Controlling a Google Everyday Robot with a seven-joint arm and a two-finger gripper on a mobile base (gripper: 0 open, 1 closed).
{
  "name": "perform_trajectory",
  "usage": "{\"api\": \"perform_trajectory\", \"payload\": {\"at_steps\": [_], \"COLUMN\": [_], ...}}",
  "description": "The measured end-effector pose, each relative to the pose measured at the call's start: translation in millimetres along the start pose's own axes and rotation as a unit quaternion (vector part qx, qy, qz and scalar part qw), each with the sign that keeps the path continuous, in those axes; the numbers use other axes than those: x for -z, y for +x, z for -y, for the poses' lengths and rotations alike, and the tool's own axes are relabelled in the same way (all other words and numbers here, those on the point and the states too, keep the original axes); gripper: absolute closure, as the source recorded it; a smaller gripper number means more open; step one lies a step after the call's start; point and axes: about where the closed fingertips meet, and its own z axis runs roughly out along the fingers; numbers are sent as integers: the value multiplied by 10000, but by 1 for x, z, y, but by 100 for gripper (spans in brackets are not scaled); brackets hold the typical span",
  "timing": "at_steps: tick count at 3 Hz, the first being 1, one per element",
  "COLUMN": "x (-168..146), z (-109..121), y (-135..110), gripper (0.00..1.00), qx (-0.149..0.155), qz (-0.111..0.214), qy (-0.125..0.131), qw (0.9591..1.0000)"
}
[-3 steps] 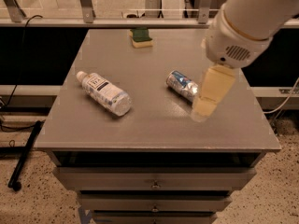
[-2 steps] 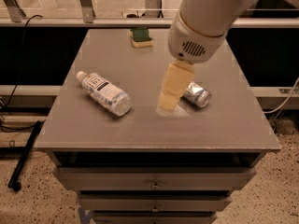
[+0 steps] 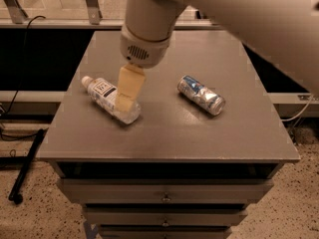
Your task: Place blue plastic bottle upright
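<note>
The blue plastic bottle (image 3: 105, 98) lies on its side on the left part of the grey table (image 3: 164, 138). Its white cap points to the back left and its white label faces up. My gripper (image 3: 124, 103) hangs from the white arm directly over the bottle's base end and covers part of it.
A crushed silver-blue can (image 3: 201, 94) lies on its side to the right of the middle of the table. Drawers (image 3: 164, 197) sit below the table's front edge. A black cable and pole (image 3: 25, 168) lie on the floor at the left.
The arm and gripper have swung left from beside the can to above the bottle. The view has not moved. The bottle and can lie where they were.
</note>
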Motion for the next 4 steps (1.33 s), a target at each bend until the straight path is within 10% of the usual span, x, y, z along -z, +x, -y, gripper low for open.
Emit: {"api": "perform_trajectory", "payload": {"at_steps": [4], "x": [-97], "z": [14], "y": [-87], "gripper": [0], "qx": [-715], "qz": [-347], "qy": [-81], "qw": [9968]}}
